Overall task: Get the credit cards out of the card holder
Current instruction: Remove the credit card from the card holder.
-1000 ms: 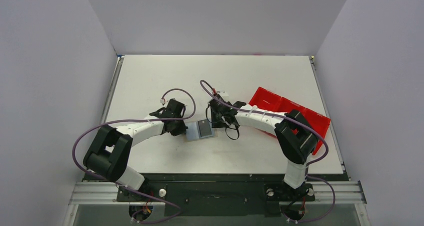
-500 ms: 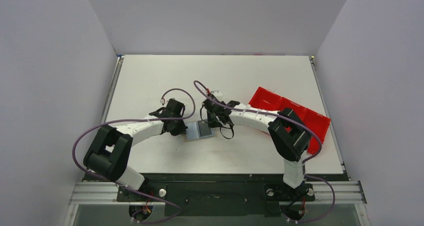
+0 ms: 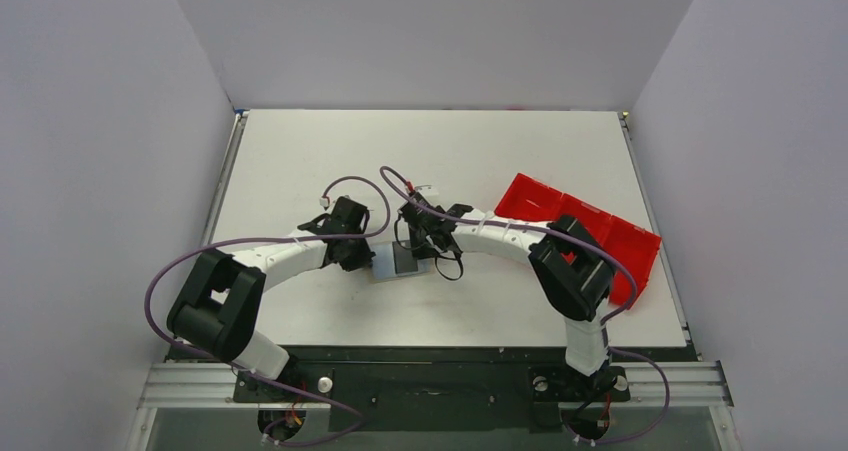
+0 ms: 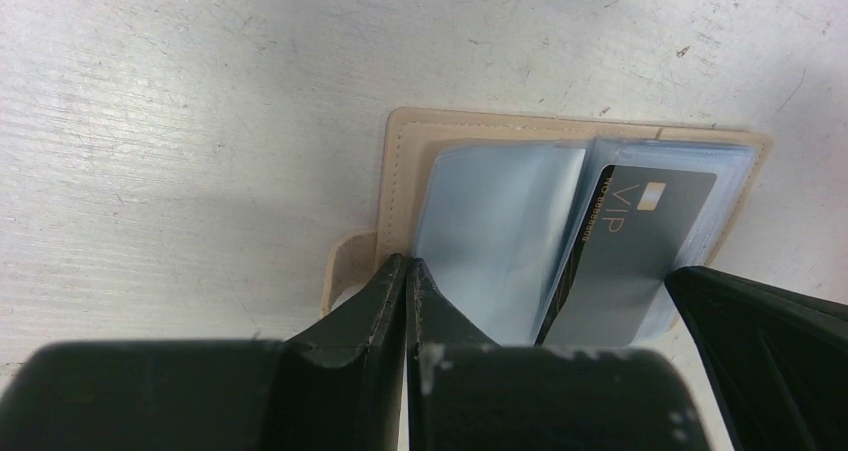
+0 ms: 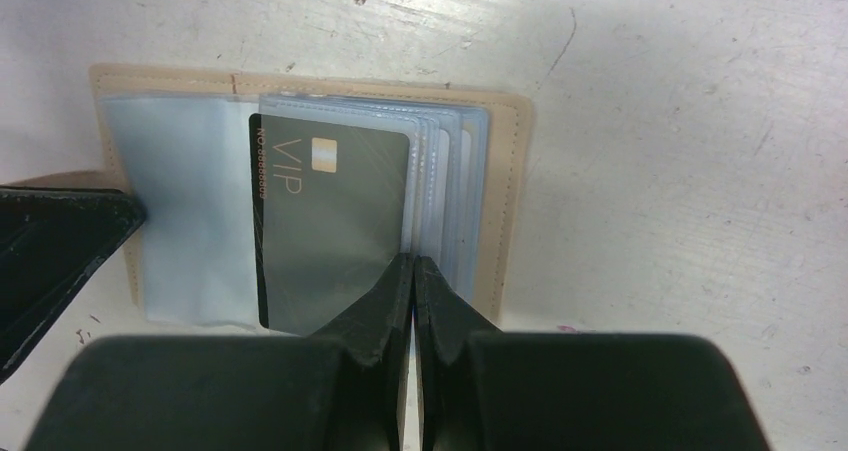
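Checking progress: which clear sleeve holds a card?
The top sleeve by the right claw: it holds a dark VIP card; the flipped one looks empty.

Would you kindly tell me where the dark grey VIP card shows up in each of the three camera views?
Top external: the VIP card is a tiny dark patch near the middle of the picture.
Left wrist: the card lies right of centre, slanted.
Right wrist: the card lies left of centre, lettering along its left edge.
Shared landmark: the open tan card holder beneath it.
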`<control>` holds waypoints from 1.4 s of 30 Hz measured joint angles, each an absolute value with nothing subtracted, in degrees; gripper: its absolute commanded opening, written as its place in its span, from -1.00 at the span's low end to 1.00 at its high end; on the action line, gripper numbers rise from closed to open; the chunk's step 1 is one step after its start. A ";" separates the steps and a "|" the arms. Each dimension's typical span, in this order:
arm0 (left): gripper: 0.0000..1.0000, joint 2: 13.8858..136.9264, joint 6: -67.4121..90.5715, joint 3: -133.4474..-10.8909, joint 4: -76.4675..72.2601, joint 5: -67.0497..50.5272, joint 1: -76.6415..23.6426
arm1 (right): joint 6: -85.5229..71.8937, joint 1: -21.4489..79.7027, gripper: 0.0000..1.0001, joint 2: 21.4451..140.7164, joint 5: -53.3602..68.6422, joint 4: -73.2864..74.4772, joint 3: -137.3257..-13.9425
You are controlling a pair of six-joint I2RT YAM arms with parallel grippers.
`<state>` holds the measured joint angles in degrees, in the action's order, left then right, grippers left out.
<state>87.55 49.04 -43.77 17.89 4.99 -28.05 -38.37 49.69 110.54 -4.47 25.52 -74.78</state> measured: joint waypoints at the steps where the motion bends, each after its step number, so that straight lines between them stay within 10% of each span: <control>1: -1.00 87.57 49.04 -43.77 17.87 4.91 -28.03 | -38.37 49.91 -1.00 110.56 -4.47 25.52 -74.83; 42: -0.65 90.06 51.90 -47.55 12.95 -12.78 -24.38 | -40.86 49.43 -1.00 110.24 -4.27 19.81 -71.92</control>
<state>90.06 51.90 -47.55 12.95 -12.78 -24.38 -40.86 49.43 110.24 -4.27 19.81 -71.92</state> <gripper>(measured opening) 0.174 0.002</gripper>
